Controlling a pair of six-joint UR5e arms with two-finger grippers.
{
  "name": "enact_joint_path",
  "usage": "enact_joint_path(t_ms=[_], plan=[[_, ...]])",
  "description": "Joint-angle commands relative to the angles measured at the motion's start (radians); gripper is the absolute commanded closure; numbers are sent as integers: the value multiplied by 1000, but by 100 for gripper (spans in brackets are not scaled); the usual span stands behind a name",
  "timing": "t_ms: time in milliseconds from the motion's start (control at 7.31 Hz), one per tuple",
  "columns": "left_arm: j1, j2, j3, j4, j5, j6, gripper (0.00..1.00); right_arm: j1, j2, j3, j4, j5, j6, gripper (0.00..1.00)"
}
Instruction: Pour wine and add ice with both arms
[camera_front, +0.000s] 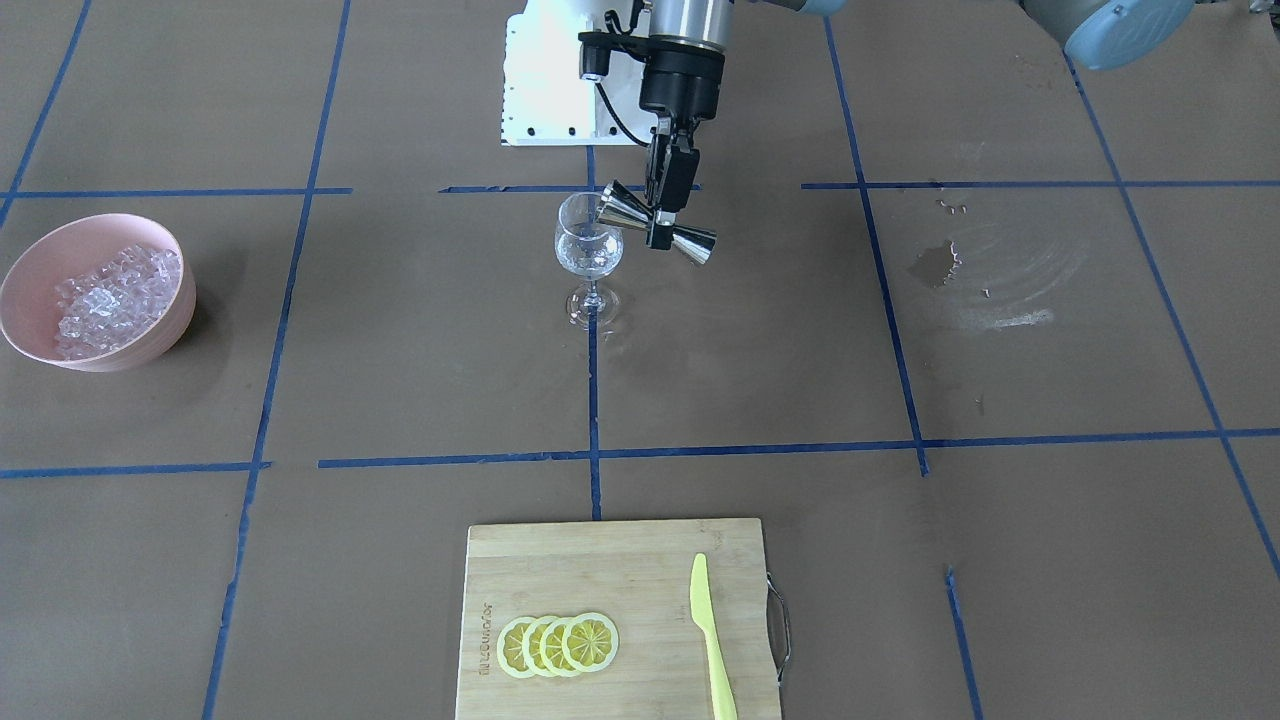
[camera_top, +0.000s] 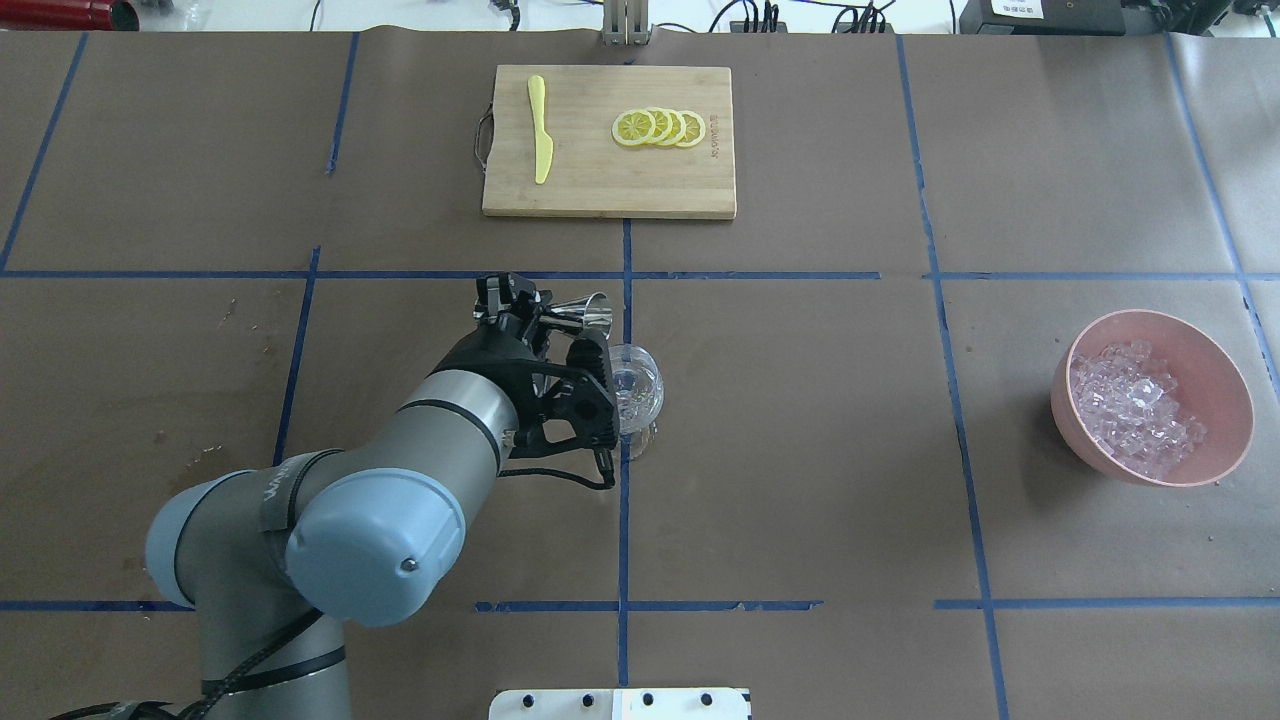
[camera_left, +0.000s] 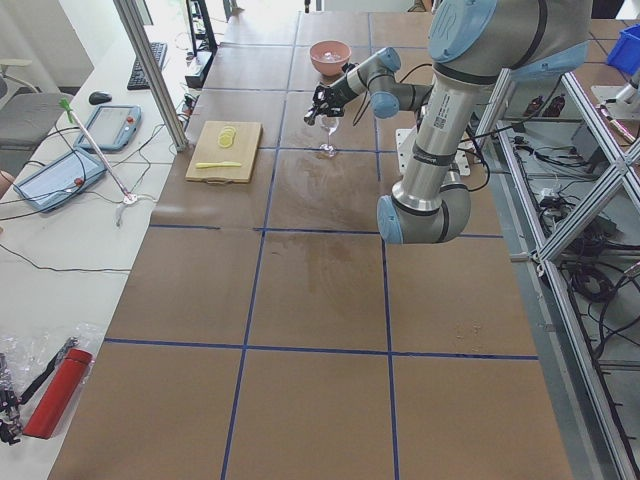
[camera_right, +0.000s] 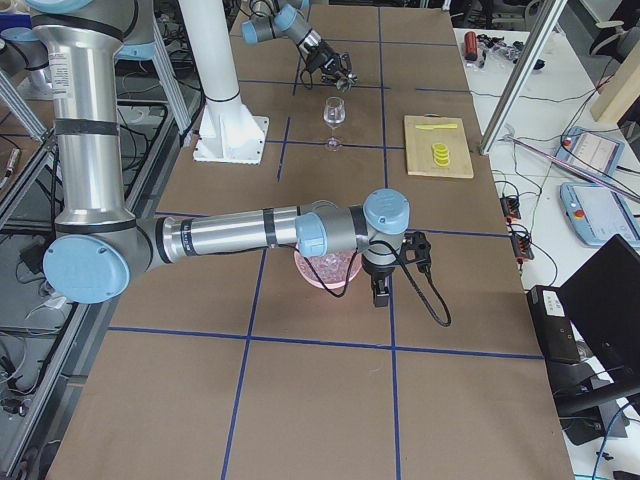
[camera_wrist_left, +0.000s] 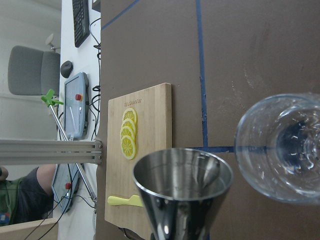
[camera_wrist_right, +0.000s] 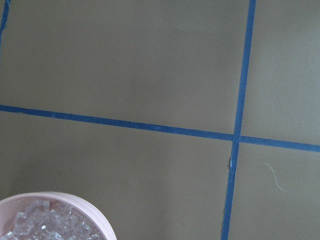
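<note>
My left gripper (camera_front: 660, 232) is shut on a steel double-cone jigger (camera_front: 625, 210) and holds it tilted sideways, one mouth at the rim of a clear wine glass (camera_front: 590, 250). The glass stands upright at the table's centre (camera_top: 637, 392). The left wrist view shows the jigger's open mouth (camera_wrist_left: 182, 185) beside the glass rim (camera_wrist_left: 285, 150). Ice (camera_front: 110, 295) lies heaped in a pink bowl (camera_top: 1220, 390). My right gripper (camera_right: 378, 292) hangs at the bowl's near edge, seen only in the exterior right view; I cannot tell whether it is open. The right wrist view shows ice (camera_wrist_right: 45, 225) at its lower left.
A wooden cutting board (camera_top: 580, 185) at the table's far side carries several lemon slices (camera_top: 660, 127) and a yellow knife (camera_top: 541, 130). A wet patch (camera_front: 940, 262) marks the brown table cover. The white pedestal (camera_front: 550, 80) stands behind the glass.
</note>
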Motion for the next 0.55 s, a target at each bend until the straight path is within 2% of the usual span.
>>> enact_joint_path(t_ms=[0, 274, 411], plan=[[-4, 208, -5, -290, 0, -206, 100, 0, 1, -2, 0, 0, -1, 0], [-10, 438, -5, -570, 0, -418, 100, 0, 1, 2, 0, -2, -1, 0], [-10, 594, 8, -774, 0, -466, 100, 0, 1, 3, 0, -2, 0, 0]])
